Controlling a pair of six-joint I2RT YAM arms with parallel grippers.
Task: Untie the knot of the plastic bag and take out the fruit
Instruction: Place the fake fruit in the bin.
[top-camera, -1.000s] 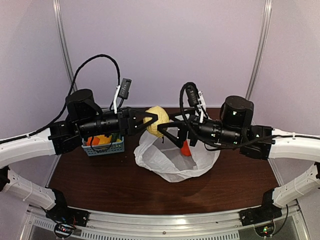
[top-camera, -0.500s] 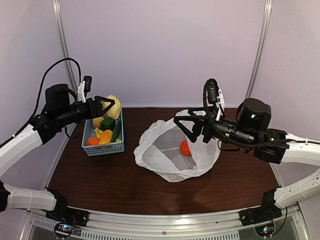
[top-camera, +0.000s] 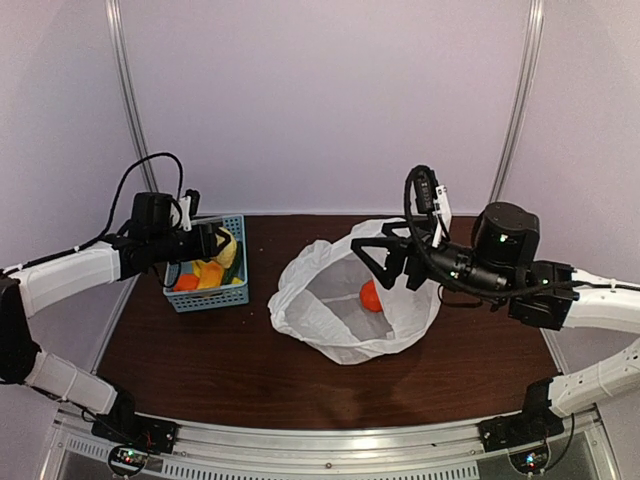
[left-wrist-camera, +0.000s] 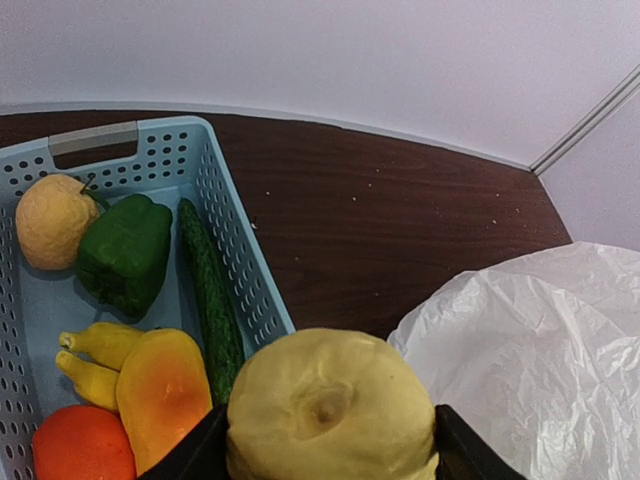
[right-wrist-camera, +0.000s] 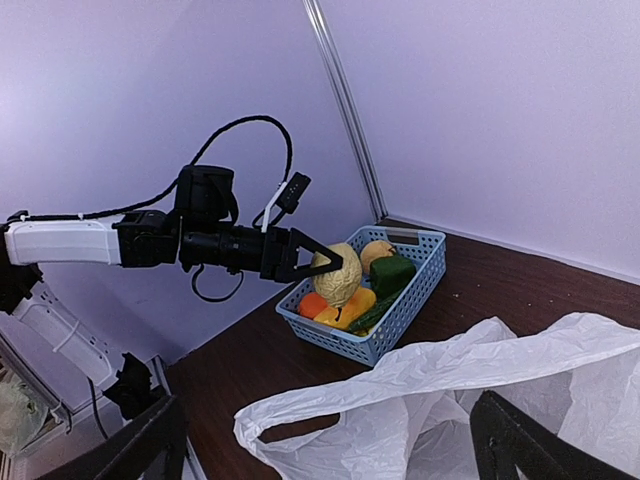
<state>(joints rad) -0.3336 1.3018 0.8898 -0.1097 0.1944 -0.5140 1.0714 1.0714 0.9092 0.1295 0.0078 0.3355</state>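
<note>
Wood table (left-wrist-camera: 400, 230), long green fruit (left-wrist-camera: 208, 290) lengthwise along basket (left-wrist-camera: 247, 272) wall

Blue perforated basket (top-camera: 212, 299), grey handle (left-wrist-camera: 93, 137) on far end. Dark wood counter (top-camera: 250, 370) beneath it. Pale lilac wall (top-camera: 320, 100) just behind basket.

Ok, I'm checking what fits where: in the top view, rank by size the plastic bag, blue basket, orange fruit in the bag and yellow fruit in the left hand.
Plastic bag, largest.
Blue basket.
Yellow fruit and orange fruit: alike; the left hand partly hides the yellow one, so unranked.
</note>
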